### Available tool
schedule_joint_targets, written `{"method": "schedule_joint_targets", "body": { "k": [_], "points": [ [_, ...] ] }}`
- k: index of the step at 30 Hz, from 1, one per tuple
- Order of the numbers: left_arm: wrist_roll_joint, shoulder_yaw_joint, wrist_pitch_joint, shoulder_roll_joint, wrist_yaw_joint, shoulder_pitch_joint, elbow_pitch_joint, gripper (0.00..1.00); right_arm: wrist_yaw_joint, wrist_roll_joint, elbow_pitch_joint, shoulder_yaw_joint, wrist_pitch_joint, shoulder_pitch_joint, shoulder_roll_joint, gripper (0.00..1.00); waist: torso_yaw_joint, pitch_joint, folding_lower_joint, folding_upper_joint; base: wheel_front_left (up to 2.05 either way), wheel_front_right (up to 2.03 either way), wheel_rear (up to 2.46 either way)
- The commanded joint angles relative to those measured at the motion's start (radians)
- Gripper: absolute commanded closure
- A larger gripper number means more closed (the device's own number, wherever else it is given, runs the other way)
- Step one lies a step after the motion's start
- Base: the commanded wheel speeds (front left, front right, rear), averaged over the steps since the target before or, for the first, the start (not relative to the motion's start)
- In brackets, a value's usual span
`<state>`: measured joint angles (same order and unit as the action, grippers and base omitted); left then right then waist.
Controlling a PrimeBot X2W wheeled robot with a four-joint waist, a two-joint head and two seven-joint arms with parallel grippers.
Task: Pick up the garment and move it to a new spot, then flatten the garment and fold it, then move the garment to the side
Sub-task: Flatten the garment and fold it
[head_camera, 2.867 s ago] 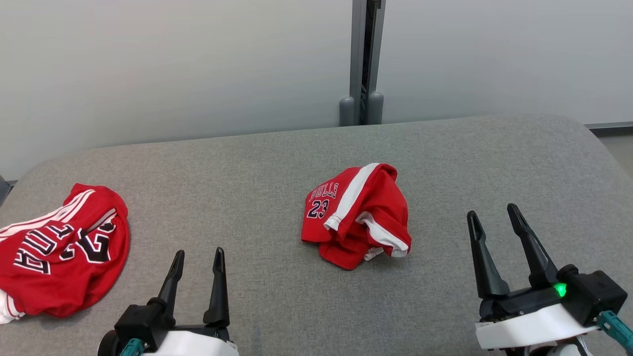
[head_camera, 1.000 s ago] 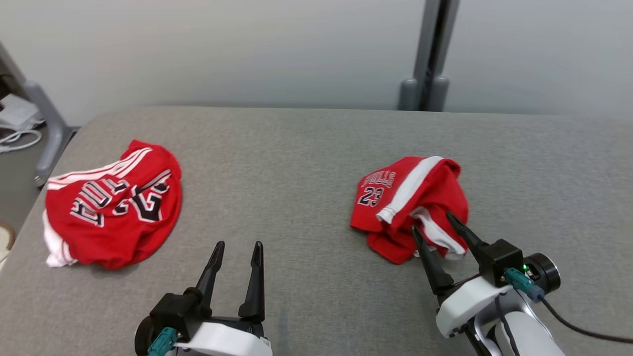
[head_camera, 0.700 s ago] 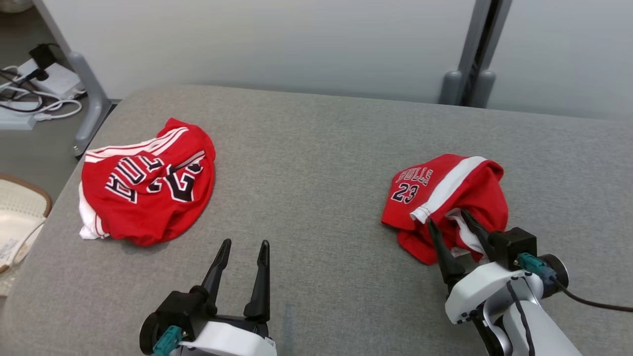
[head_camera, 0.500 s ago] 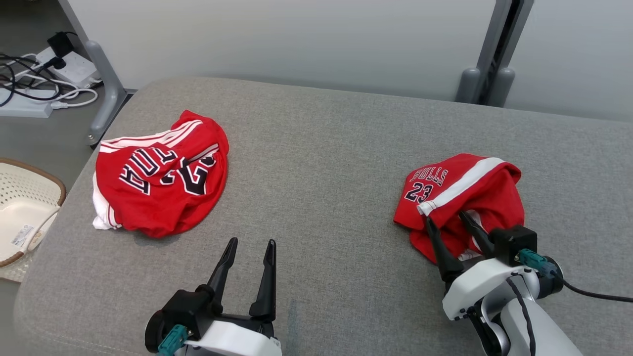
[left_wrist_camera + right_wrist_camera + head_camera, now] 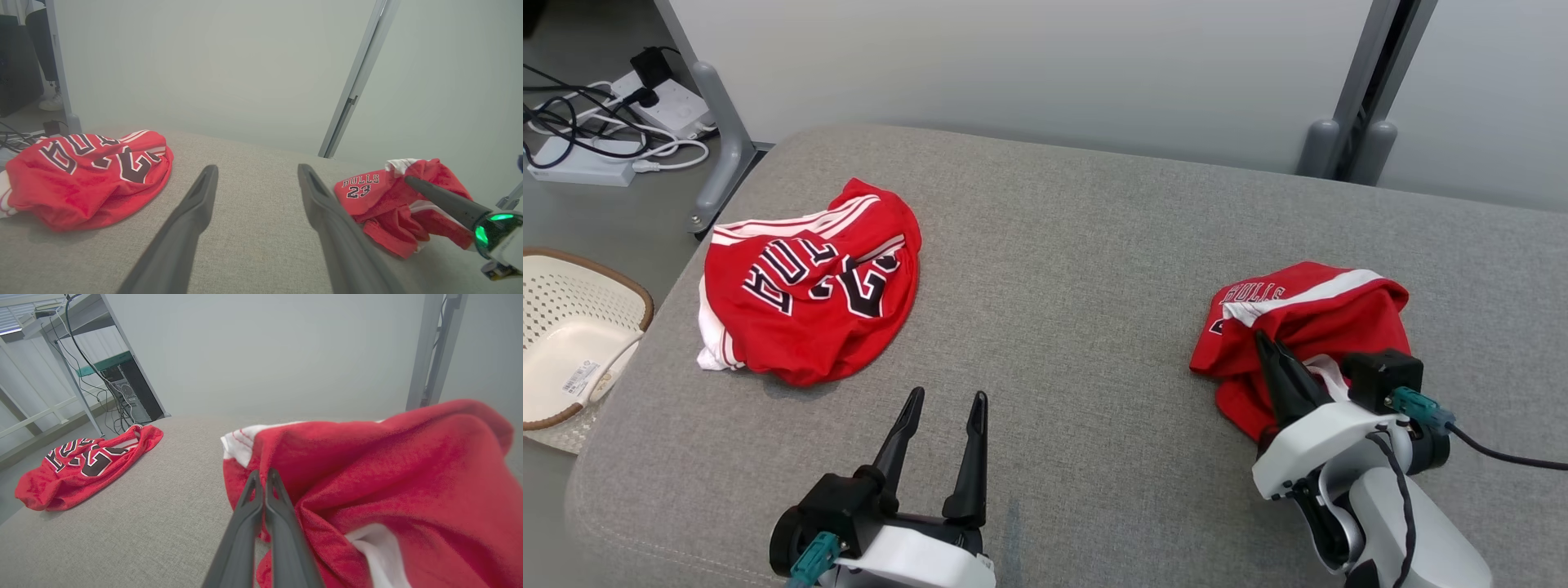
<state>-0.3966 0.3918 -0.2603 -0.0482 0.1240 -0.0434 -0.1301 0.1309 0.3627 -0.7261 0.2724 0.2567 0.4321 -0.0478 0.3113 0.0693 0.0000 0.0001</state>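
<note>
Right gripper [image 5: 1264, 339], closed, pinches the red garment [image 5: 1339, 314] on the grey padded surface [image 5: 1062, 261] before a pale wall [image 5: 1013, 65].

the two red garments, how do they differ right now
The left garment lies loose and untouched, with large black lettering; the right garment is bunched, with small lettering, pinched by the shut right gripper. Both are red with white trim, on the grey cushion.

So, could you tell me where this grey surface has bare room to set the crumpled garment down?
The widest bare patch of grey surface lies between the jersey and the crumpled garment, ahead of the left gripper. The far strip by the wall is free. Crowded around the right gripper.
</note>
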Motion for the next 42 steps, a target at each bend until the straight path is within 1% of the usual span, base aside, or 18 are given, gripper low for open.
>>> {"method": "schedule_joint_targets", "body": {
  "k": [1,3,8,12,14,16,19,22,25,28,32,35,36,37,38,39,41,42],
  "points": [
    [-0.002,-0.002,-0.003,-0.004,0.001,-0.011,0.003,0.0,0.0,0.006,0.008,0.005,0.01,0.011,-0.004,1.0,0.001,-0.002,0.0,-0.0001,0.0,0.0,0.0],
    [-0.003,-0.003,-0.003,-0.004,0.001,-0.009,0.001,0.0,0.0,0.012,0.027,0.022,0.011,0.023,-0.004,1.0,0.001,-0.006,0.0,-0.0001,0.0,0.0,0.0],
    [-0.004,-0.007,-0.003,-0.004,-0.002,0.002,-0.004,0.0,0.0,0.063,0.111,0.118,0.01,0.077,-0.005,1.0,-0.003,-0.029,0.0,-0.0001,0.0,0.0,0.0],
    [-0.01,-0.009,-0.003,-0.004,-0.003,0.01,-0.005,0.0,0.0,0.119,0.191,0.186,0.01,0.171,-0.005,1.0,-0.011,-0.049,0.0,-0.0001,0.0,0.0,0.0],
    [-0.009,-0.009,-0.003,-0.004,-0.002,0.017,-0.008,0.0,0.0,0.127,0.241,0.204,0.01,0.234,-0.004,1.0,-0.017,-0.062,0.0,-0.0001,0.0,0.0,0.0],
    [-0.012,-0.014,-0.003,-0.004,0.001,0.022,-0.006,0.0,0.0,0.153,0.297,0.188,0.01,0.284,-0.006,1.0,-0.025,-0.071,0.0,-0.0001,0.0,0.0,0.0],
    [-0.015,-0.018,-0.003,-0.004,0.005,0.038,-0.004,0.0,0.0,0.194,0.374,0.131,0.01,0.341,-0.006,1.0,-0.042,-0.087,0.0,-0.0001,0.0,0.0,0.0],
    [-0.017,-0.023,-0.003,-0.004,0.005,0.047,-0.001,0.0,0.0,0.233,0.4,0.079,0.01,0.348,-0.005,1.0,-0.06,-0.099,0.0,-0.0001,0.0,0.0,0.0],
    [-0.018,-0.028,-0.003,-0.004,0.007,0.049,0.007,0.0,0.0,0.262,0.369,0.042,-0.003,0.301,-0.051,1.0,-0.077,-0.101,0.0,-0.0001,0.0,0.0,0.0],
    [-0.022,-0.033,-0.003,-0.004,0.008,0.046,0.015,0.0,0.0,0.312,0.336,0.011,-0.03,0.216,-0.101,1.0,-0.099,-0.092,0.0,-0.0001,0.0,0.0,0.0],
    [-0.024,-0.026,-0.003,-0.004,0.007,0.036,0.018,0.0,0.0,0.361,0.283,0.0,-0.052,0.059,-0.209,1.0,-0.121,-0.07,0.0,-0.0001,0.0,0.0,0.0],
    [-0.021,-0.026,-0.003,-0.004,0.008,0.026,0.019,0.0,0.0,0.4,0.2,-0.035,-0.062,-0.038,-0.262,1.0,-0.139,-0.055,0.0,-0.0001,0.0,0.0,0.0],
    [-0.018,-0.029,-0.003,-0.004,0.009,0.024,0.019,0.0,0.0,0.391,0.166,-0.053,-0.047,-0.052,-0.286,0.96,-0.148,-0.05,0.0,-0.0001,0.0,0.0,0.0],
    [-0.016,-0.03,-0.003,-0.004,0.009,0.02,0.019,0.0,0.0,0.391,0.116,-0.081,-0.037,-0.067,-0.3,0.31,-0.156,-0.044,0.0,-0.0001,0.0,0.0,0.0],
    [-0.014,-0.03,-0.003,-0.004,0.007,0.015,0.016,0.0,0.0,0.384,0.069,-0.103,-0.031,-0.075,-0.304,0.0,-0.163,-0.039,0.0,-0.0001,0.0,0.0,0.0],
    [-0.014,-0.03,-0.003,-0.004,0.007,0.015,0.016,0.0,0.0,0.384,0.069,-0.103,-0.031,-0.075,-0.304,0.0,-0.163,-0.039,0.0,-0.0001,0.0,0.0,0.0],
    [-0.01,-0.034,-0.003,-0.004,0.005,0.006,0.013,0.0,0.0,0.355,-0.025,-0.126,-0.017,-0.056,-0.294,0.0,-0.187,-0.029,0.0,-0.0001,0.0,0.0,0.0],
    [-0.008,-0.037,-0.003,-0.004,0.006,0.005,0.012,0.0,0.0,0.342,-0.037,-0.122,-0.014,-0.046,-0.293,0.0,-0.198,-0.027,0.0,-0.0001,0.0,0.0,0.0]
  ]
}}
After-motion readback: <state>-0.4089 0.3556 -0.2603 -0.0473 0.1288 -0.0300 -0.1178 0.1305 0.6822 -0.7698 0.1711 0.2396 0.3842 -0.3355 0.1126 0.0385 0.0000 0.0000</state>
